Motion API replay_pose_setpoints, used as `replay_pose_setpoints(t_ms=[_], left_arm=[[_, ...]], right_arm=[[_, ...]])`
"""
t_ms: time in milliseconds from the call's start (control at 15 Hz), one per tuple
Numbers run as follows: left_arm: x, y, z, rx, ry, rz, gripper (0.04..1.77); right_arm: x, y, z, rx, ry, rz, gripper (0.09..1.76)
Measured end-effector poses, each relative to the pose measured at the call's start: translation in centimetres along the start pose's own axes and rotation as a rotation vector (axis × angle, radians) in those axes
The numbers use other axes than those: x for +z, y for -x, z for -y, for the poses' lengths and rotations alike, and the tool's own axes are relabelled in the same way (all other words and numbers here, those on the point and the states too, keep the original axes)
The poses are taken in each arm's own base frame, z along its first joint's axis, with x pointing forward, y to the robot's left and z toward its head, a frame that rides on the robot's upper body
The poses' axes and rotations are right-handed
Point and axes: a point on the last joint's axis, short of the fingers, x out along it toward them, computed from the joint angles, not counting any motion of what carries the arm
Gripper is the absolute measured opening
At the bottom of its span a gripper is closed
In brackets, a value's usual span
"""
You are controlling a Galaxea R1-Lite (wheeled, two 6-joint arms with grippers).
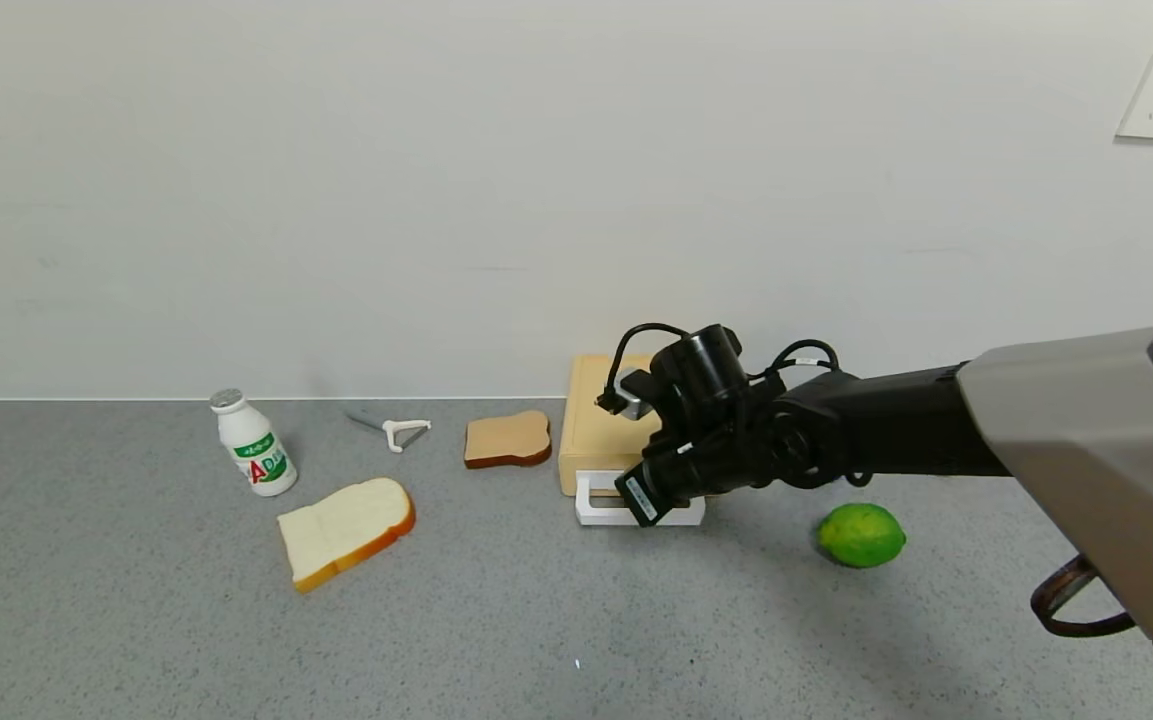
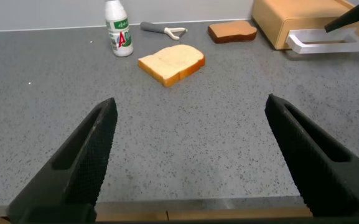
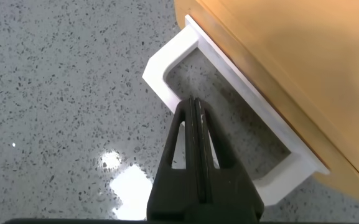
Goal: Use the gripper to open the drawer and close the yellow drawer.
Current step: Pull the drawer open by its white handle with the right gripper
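Reaching across from the counter's right side in the head view, the right gripper hangs over the white handle of the yellow drawer, which sits at the back edge near the middle and looks shut, so opening and closing both seem left to do.

In the left wrist view, the left gripper hovers spread wide over bare counter.

In the right wrist view, the right fingers are pressed together, tips inside the handle loop, gripping nothing.

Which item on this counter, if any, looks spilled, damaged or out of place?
Nothing stands out. The bottle is upright, both bread slices lie flat, and the drawer looks shut.
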Motion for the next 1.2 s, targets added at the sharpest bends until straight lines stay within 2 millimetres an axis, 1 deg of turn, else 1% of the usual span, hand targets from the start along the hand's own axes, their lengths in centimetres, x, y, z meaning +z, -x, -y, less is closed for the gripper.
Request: replay_pose_setpoints(t_ms=[467,867,1067,1200], left_arm=[[0.0,0.0,0.0,0.001,0.0,0.0,1.72],[0.0,0.0,0.0,0.0,0.0,0.0,1.72],[0.0,0.0,0.0,0.0,0.0,0.0,1.72],[0.0,0.0,0.0,0.0,0.0,0.0,1.72]], right_arm=[[-0.4,-2.6,0.4,-0.001,-0.021,-0.006,0.11],[-0.4,-3.7,1.0,-0.008,-0.041,-0.001,0.11],[-0.4,-3.9,1.1,-0.009,-0.105,-0.004,0.11],[-0.4,-3.8,1.0,-0.004,-0.149,-0.046,0.11]])
